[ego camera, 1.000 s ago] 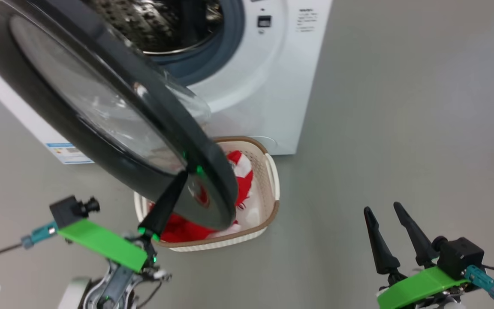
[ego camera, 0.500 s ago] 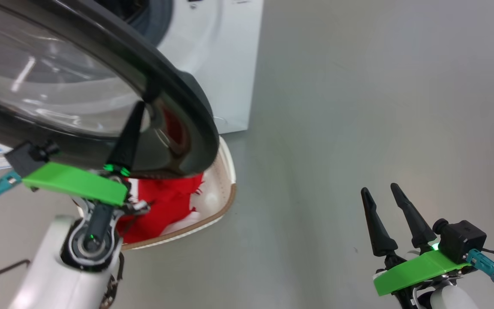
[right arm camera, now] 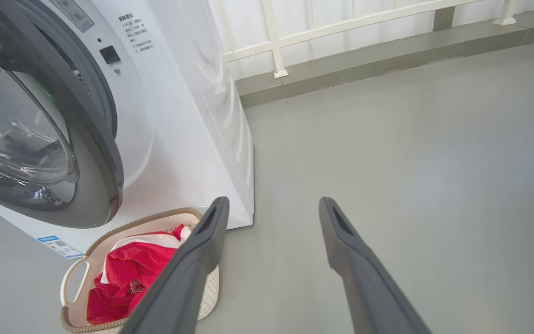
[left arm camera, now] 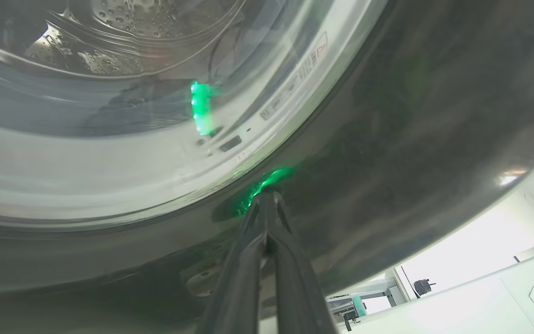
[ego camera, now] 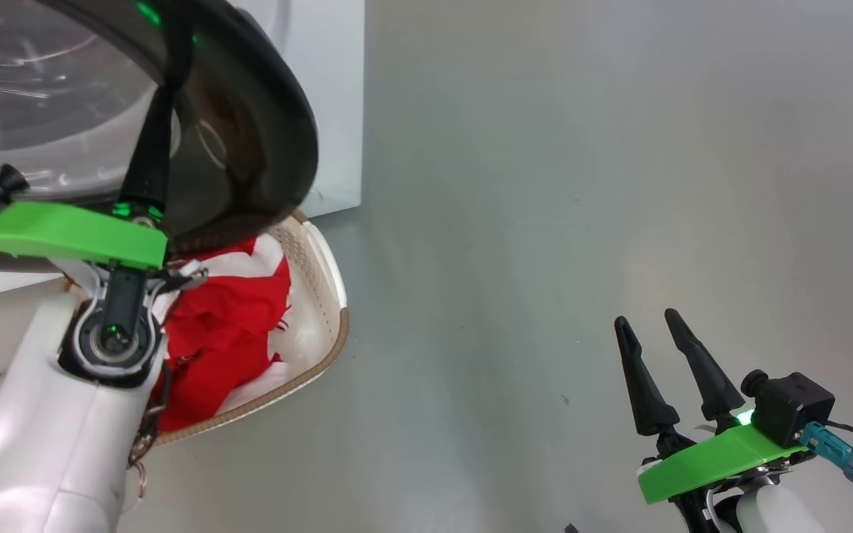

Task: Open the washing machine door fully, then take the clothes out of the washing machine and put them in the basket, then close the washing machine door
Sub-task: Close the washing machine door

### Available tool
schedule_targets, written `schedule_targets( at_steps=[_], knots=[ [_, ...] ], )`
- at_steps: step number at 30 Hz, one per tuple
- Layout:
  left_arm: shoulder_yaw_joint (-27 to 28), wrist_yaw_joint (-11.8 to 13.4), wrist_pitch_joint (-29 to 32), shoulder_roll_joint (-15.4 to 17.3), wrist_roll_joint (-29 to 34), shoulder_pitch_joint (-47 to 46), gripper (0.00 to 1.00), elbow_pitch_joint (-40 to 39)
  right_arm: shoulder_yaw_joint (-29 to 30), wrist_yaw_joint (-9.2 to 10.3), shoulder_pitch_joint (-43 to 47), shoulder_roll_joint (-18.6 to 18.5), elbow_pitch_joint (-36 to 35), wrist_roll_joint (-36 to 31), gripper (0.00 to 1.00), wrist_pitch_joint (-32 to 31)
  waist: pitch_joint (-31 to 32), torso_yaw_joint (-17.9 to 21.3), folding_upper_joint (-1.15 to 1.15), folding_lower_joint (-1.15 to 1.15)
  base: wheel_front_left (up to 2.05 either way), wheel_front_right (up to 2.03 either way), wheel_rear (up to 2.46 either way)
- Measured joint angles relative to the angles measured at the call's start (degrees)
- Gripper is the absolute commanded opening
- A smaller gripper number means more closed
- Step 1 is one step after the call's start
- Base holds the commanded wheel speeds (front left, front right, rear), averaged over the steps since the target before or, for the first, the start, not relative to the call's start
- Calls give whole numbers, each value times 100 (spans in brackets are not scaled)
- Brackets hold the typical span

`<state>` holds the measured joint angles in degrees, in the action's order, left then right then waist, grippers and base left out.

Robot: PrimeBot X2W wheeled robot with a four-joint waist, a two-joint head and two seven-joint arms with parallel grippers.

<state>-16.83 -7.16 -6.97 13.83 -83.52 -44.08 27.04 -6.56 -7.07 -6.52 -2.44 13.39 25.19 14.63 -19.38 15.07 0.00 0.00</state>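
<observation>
Red clothes (ego camera: pixel 226 326) sit in the basket (ego camera: pixel 315 289) on the grey floor (ego camera: pixel 545 222) just before the washing machine (right arm camera: pixel 188 139), so it's the last step, closing up: left claw (left arm camera: pixel 266 199) pinched together, holding nothing, tips planted on the glossy black rim of the washing machine door (ego camera: pixel 278 133), which stands part-swung, while the right claw (ego camera: pixel 647 320) hangs spread wide and empty, well aside. Next, I'd say, a firm push through that rim until it clicks home, though how much gap remains is hard to judge through the glare. Bare floor all round, white railing (right arm camera: pixel 271 37) on a raised kerb (right arm camera: pixel 341 74) behind.
</observation>
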Motion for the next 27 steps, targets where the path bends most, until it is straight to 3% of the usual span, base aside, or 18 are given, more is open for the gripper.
schedule_targets(
  at_steps=[14,27],
  knots=[
    [-386,1,-294,143,-137,-180,0,118,59,0,-81,1,0,10,100,0,-3,-18,0,0,0,0,0],
    [-673,0,-592,155,-366,765,0,59,227,0,-39,0,18,-132,100,0,277,-466,0,0,0,0,0]
  ],
)
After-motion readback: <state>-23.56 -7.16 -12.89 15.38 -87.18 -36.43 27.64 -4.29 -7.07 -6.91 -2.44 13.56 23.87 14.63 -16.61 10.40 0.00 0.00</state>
